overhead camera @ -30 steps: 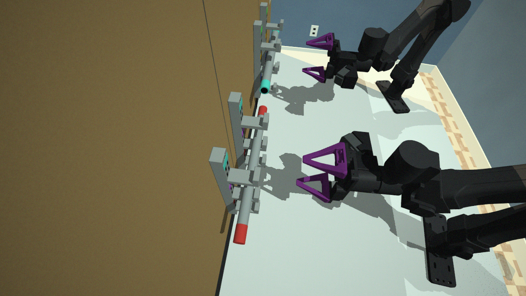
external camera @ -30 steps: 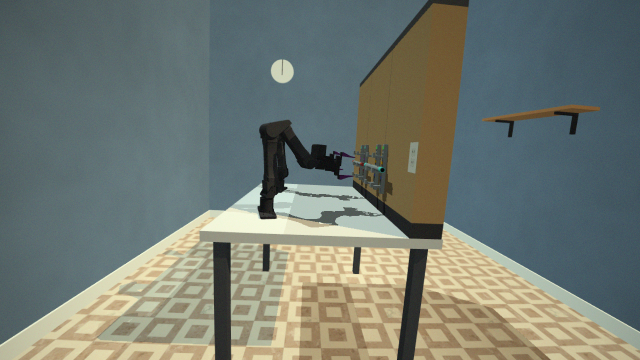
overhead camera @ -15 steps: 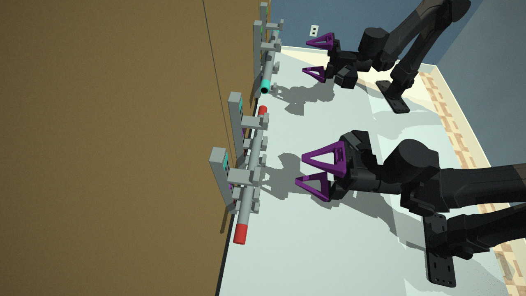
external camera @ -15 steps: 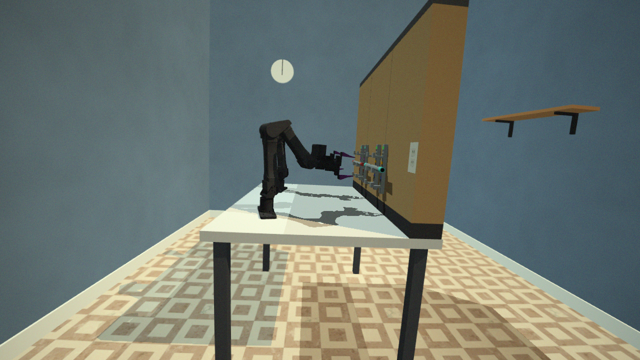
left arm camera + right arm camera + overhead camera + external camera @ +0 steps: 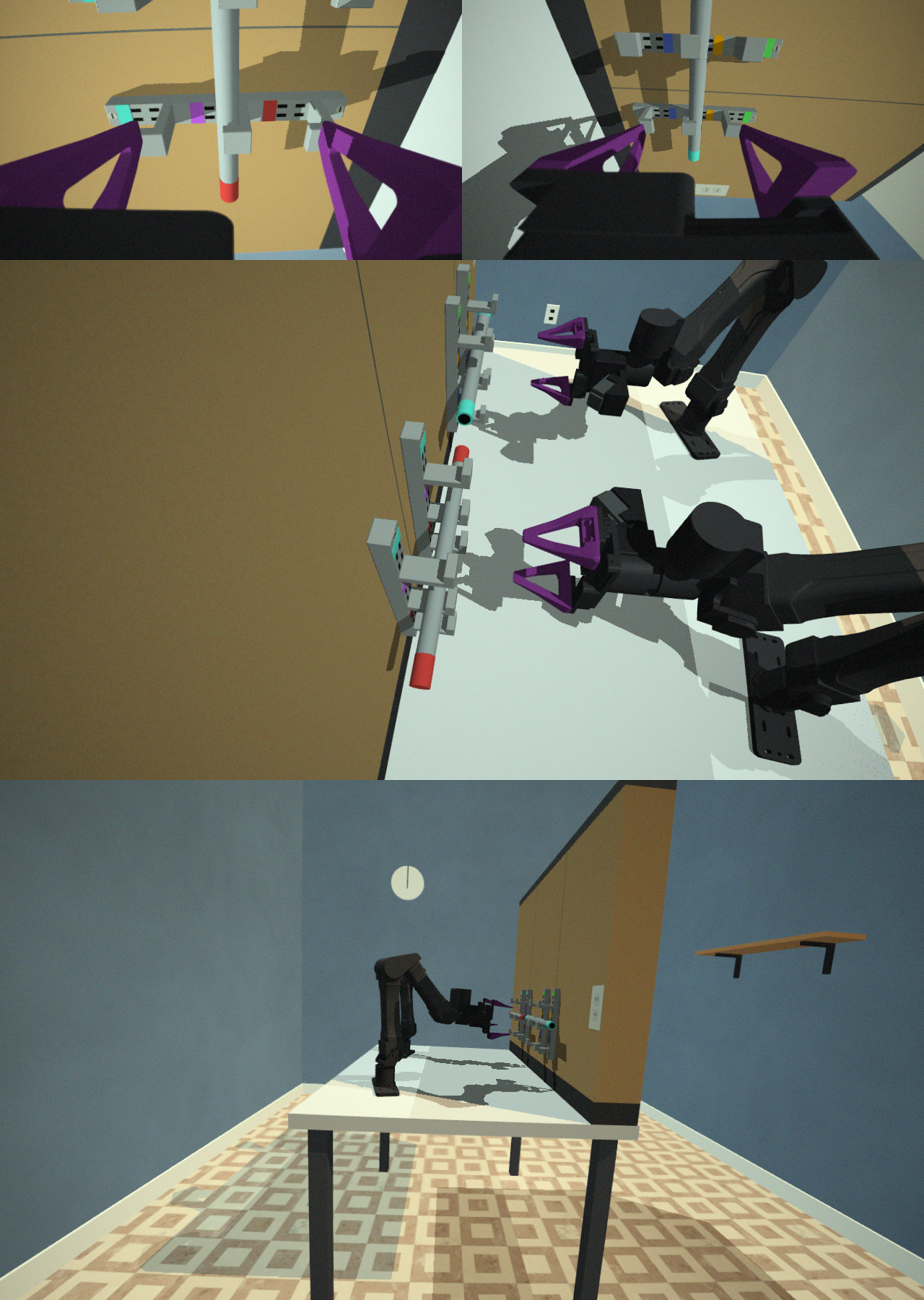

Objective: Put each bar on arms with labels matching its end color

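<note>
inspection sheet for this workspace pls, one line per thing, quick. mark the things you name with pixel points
surface: pale tabletop (image 5: 548,699) (image 5: 362,1103) (image 5: 440,101) (image 5: 505,43), arm shadows across it
red-ended bar (image 5: 447,531) (image 5: 517,1015) (image 5: 227,65): on left rack's middle pair; red labels (image 5: 269,110) mark the bottom pair
teal-ended bar (image 5: 473,373) (image 5: 537,1021) (image 5: 697,79): on right rack's middle pair; teal labels (image 5: 396,547) (image 5: 123,114) mark left rack's top pair
clutter: nothing seen
left tool (image 5: 519,557) (image 5: 496,1013) (image 5: 230,131): open, holding nothing
right tool (image 5: 535,359) (image 5: 510,1021) (image 5: 692,129): open, holding nothing
cables: nothing seen
surroundings: wall outlet (image 5: 551,313) (image 5: 596,1007) (image 5: 712,190), shelf (image 5: 782,942), clock (image 5: 407,882)

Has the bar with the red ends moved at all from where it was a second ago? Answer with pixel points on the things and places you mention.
No. The red-ended bar (image 5: 448,531) (image 5: 227,90) sits exactly as before against its rack (image 5: 385,538) (image 5: 336,97).
</note>
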Controlling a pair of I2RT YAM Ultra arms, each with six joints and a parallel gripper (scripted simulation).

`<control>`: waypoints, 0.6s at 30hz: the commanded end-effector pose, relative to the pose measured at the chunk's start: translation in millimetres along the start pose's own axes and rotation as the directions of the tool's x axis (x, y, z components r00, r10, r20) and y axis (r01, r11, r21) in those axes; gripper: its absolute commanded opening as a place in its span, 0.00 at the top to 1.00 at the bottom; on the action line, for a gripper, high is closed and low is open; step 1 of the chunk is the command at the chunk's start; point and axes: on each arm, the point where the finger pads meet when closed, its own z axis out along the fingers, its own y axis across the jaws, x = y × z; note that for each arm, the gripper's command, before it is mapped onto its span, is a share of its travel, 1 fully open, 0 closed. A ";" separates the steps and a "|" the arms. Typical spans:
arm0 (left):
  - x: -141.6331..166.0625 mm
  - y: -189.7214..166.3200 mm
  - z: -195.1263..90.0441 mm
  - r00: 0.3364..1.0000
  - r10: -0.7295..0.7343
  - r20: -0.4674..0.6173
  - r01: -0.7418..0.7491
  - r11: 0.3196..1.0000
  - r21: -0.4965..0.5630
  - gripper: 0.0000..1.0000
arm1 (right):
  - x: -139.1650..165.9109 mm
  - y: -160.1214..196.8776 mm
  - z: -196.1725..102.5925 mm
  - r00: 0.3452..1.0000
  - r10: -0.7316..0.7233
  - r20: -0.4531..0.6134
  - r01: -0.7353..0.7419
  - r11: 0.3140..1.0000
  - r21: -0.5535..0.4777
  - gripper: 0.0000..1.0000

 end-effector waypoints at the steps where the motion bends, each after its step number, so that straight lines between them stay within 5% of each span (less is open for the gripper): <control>1: -1.3 14.9 7.4 1.000 -0.016 0.003 0.016 0.999 -0.035 0.00 | -3.4 -10.1 -1.0 1.000 0.027 0.005 -0.027 0.999 0.037 0.00; 18: -1.7 18.2 14.7 1.000 -0.016 0.003 0.016 0.999 -0.035 0.00 | -3.4 -10.1 -1.0 1.000 0.027 0.005 -0.027 0.999 0.037 0.00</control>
